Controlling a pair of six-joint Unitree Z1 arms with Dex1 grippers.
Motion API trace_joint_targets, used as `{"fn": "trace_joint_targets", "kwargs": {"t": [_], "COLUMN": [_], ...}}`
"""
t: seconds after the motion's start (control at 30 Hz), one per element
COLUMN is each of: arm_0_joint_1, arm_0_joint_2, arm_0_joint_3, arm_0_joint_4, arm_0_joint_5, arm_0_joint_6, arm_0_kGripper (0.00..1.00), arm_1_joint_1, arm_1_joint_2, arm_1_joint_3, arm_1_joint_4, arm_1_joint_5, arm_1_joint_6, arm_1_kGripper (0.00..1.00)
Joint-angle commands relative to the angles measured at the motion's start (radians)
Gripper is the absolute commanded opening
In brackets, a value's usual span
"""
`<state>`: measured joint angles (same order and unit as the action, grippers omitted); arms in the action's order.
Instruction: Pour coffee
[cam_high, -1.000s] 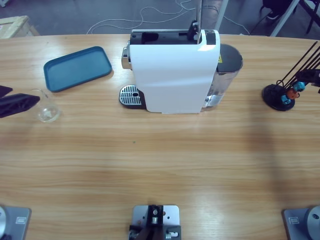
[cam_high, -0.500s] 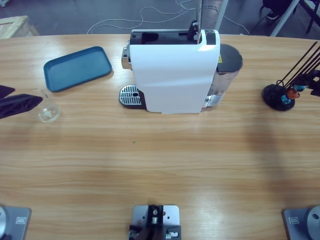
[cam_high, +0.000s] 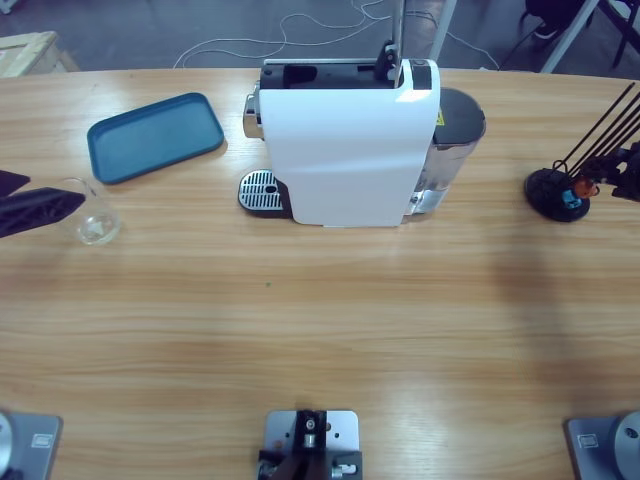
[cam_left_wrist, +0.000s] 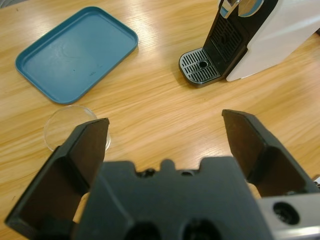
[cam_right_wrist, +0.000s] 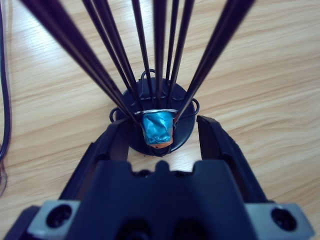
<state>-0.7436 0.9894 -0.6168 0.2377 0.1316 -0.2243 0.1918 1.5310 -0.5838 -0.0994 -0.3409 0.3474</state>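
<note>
A: Where is the left gripper (cam_left_wrist: 165, 132)?

B: Its jaws stand wide apart, just beside the clear round glass cup (cam_high: 95, 212), near the teal rectangular plastic tray (cam_high: 155, 136).

A: And the right gripper (cam_right_wrist: 161, 136)?

B: Jaws apart, on both sides of the shiny blue foil coffee capsule (cam_right_wrist: 158, 129) in the black wire capsule rack (cam_high: 560, 192), well apart from the white coffee machine (cam_high: 345, 155).

L gripper (cam_left_wrist: 165, 145): jaws spread wide, nothing between them, tilted down toward the table; in the high view it shows only as dark jaw tips (cam_high: 35, 208) entering from the left edge, low over the tabletop. R gripper (cam_right_wrist: 162, 137): jaws apart, not closed on anything, angled down; in the high view just a dark tip (cam_high: 628, 168) at the right edge.
</note>
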Motion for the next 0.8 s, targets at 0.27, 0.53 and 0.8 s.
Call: {"fn": "trace_joint_targets", "kwargs": {"t": [0.27,0.53,0.8], "arm_0_joint_1": [0.009,0.009,0.009], "arm_0_joint_2": [0.026,0.026,0.026], "arm_0_joint_3": [0.036,0.038,0.039], "arm_0_joint_4": [-0.017,-0.018,-0.018], "arm_0_joint_5": [-0.01,-0.01,-0.01], "arm_0_joint_6": [0.006,0.006,0.006], "arm_0_kGripper": [0.977,0.977,0.977], "arm_1_joint_1": [-0.012,-0.012,0.02], "arm_1_joint_2": [0.049,0.037,0.019], "arm_1_joint_3": [0.026,0.036,0.039], "arm_1_joint_4": [-0.014,-0.014,-0.012], "arm_1_joint_5": [-0.034,-0.043,-0.055], "arm_1_joint_6": [0.013,0.013,0.002], "arm_1_kGripper": [0.343,0.182,0.038]}}
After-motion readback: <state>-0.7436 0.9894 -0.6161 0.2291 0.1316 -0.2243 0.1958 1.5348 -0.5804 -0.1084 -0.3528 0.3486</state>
